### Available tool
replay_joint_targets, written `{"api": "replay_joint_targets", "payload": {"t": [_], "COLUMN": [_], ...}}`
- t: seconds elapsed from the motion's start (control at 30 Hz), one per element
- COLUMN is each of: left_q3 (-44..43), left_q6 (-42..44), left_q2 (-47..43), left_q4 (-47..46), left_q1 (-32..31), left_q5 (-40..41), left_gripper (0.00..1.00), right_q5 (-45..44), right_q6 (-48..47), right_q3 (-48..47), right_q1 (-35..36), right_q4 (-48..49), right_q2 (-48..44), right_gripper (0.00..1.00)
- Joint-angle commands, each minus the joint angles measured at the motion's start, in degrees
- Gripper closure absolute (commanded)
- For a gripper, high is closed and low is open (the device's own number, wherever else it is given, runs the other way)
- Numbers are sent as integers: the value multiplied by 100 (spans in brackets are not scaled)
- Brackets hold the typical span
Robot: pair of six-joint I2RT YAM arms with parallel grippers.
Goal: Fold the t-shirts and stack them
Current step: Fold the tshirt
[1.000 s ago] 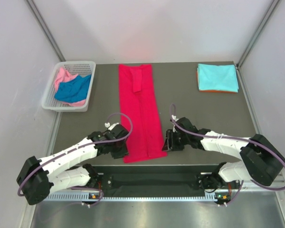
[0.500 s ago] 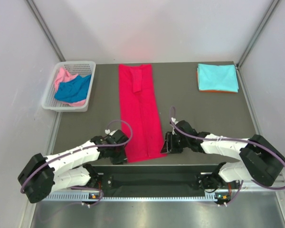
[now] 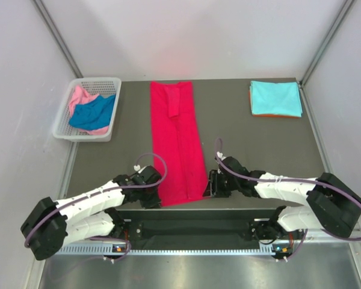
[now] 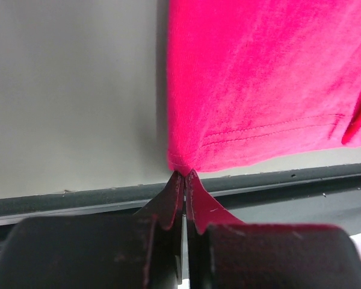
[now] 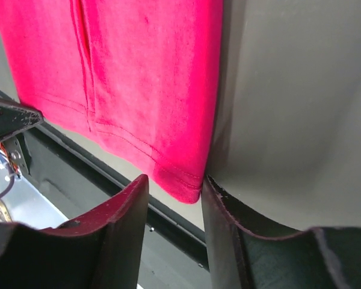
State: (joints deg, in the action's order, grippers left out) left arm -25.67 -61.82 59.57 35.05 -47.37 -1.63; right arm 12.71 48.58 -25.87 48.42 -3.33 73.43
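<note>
The crimson red t-shirt (image 3: pixel 178 141) lies as a long folded strip down the middle of the table. My left gripper (image 3: pixel 158 198) is shut on its near left corner (image 4: pixel 182 161). My right gripper (image 3: pixel 209 188) stands open around the near right corner (image 5: pixel 183 183), the hem between its fingers (image 5: pixel 123 208) but not pinched. A light turquoise t-shirt (image 3: pixel 275 97) lies folded at the far right on top of an orange one (image 3: pixel 275 115). A royal blue t-shirt (image 3: pixel 92 113) and a pink one (image 3: pixel 80 96) sit crumpled in the basket.
The white lattice basket (image 3: pixel 63 131) stands at the far left of the table. The table's near edge (image 4: pixel 277 177) runs just under both grippers, with the metal base rail (image 3: pixel 192 247) beyond it.
My left gripper slid in to the red shirt's near left corner and shut on it. My right gripper crept slightly nearer the right corner and stayed open.
</note>
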Motion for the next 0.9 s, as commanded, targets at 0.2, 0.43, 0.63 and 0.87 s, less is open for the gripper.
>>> {"api": "replay_joint_targets", "payload": {"t": [0.2, 0.43, 0.63, 0.87], "left_q3": [45, -139, -316, -324], "left_q6": [-32, -181, -356, -260], "left_q2": [-718, -1430, -1712, -1538], "left_q4": [229, 880, 996, 346], "left_q1": [-26, -96, -184, -202], "left_q5": [-127, -92, -425, -321], "left_gripper": [100, 100, 100, 100], "right_q5": [-742, -1621, -1948, -2518], "right_q6": [433, 925, 1224, 882], "right_q3": [-23, -392, -498, -1077], "right_q1": [596, 1362, 1855, 1855], "right_q4": [-491, -1450, -1767, -2311], "right_q2": [-197, -522, -830, -787], "right_gripper": [94, 100, 100, 100]}}
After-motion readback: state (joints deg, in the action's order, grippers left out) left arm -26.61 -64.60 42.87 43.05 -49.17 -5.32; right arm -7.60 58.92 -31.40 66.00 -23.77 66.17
